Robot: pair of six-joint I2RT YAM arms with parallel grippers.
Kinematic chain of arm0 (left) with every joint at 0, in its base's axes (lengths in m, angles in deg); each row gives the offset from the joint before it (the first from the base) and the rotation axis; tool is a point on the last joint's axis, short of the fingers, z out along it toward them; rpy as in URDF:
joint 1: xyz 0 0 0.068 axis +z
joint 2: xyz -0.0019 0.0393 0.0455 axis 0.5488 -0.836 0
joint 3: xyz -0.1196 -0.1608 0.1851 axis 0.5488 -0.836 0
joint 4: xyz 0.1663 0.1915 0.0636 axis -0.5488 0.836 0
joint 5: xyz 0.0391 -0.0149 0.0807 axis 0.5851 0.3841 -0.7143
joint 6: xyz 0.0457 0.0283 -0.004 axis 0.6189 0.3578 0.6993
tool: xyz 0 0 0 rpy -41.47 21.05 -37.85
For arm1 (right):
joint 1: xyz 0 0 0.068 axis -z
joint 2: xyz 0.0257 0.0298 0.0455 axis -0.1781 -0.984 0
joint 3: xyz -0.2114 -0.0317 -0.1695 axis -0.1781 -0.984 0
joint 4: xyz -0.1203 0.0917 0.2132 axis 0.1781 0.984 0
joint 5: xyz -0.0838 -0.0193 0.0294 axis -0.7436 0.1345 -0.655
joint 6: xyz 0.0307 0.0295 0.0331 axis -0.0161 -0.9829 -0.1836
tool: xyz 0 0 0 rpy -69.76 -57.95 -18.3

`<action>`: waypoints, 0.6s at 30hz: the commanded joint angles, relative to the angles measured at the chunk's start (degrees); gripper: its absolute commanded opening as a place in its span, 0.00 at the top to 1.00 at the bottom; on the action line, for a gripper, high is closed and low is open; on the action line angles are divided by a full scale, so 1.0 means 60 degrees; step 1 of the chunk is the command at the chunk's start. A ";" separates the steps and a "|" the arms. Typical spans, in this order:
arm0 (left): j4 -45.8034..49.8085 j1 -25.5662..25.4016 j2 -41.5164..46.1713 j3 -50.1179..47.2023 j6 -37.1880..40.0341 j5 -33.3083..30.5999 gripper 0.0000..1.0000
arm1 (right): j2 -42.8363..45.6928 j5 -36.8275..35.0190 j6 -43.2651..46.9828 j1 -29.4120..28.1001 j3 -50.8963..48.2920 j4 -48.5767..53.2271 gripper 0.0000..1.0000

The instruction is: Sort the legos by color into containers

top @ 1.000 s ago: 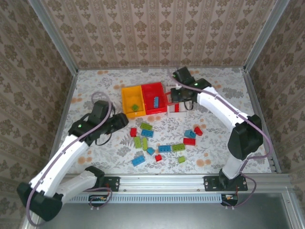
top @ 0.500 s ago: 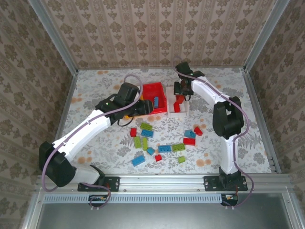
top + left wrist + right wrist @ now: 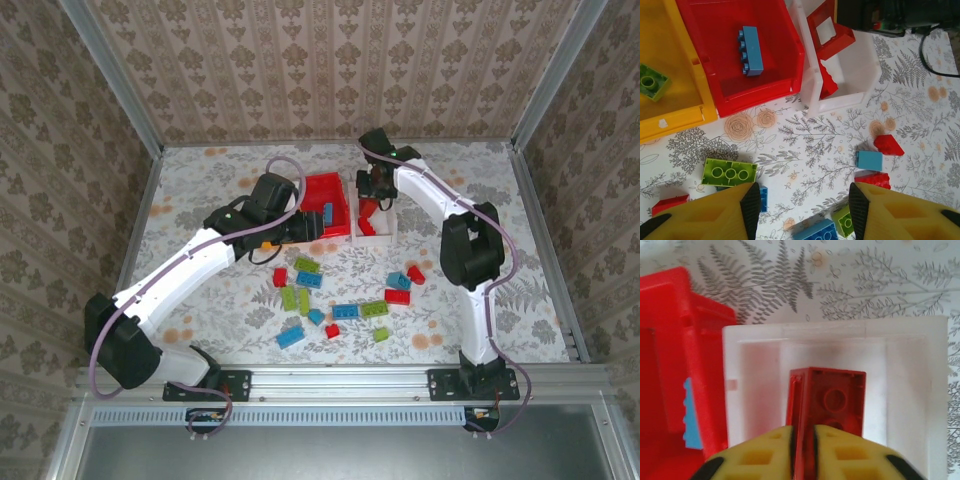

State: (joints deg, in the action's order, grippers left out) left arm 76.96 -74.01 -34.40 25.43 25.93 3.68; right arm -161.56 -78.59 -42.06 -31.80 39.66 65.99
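**Top external:** the left arm is swung in from the table's left side since a second ago, so the left gripper (image 3: 305, 226) is now held over the seam of the yellow bin (image 3: 266, 243) and the red bin (image 3: 335, 186). The right gripper (image 3: 372, 200) is brought down, and the red frame piece (image 3: 367, 213) is now stood inside the white bin (image 3: 381, 238). The red drop is judged nearly done. Over a dozen loose legos (image 3: 346, 311) are left on the floral-print cloth (image 3: 200, 180). Patterned wallpaper (image 3: 300, 70) and aluminium rails (image 3: 350, 382) are noted around it.

**Left wrist:** the left fingers (image 3: 751, 202) are spread wide and nothing is held. A green brick (image 3: 651, 81) is seen in the yellow bin and a blue brick (image 3: 751, 50) in the red bin. A second red brick (image 3: 826, 82) lies in the white bin under the frame piece.

**Right wrist:** the frame piece's thin wall is pinched between the nearly closed right fingers (image 3: 775, 440). Whether the grip is loosening cannot be told.
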 commanded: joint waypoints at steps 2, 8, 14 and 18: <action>0.0195 0.0130 0.0273 -0.0098 0.0171 -0.0171 0.46 | 0.0935 -0.0253 0.0074 -0.0032 0.0166 0.0313 0.64; 0.0188 0.0235 0.0320 -0.0113 0.0135 -0.0194 0.46 | 0.1090 -0.0209 0.0114 -0.0029 0.0146 0.0391 0.57; 0.0999 0.0623 0.0636 -0.0519 -0.0058 -0.0102 0.45 | 0.2687 -0.0086 0.0376 -0.0064 -0.1415 -0.0494 0.59; 0.1902 0.0945 0.0705 -0.1276 -0.0433 0.0164 0.43 | 0.4248 0.0838 0.0713 -0.0421 -0.3680 -0.1539 0.57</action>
State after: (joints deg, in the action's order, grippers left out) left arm 81.79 -69.42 -30.99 20.84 25.30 3.70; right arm -142.29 -77.39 -40.09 -32.54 23.42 61.05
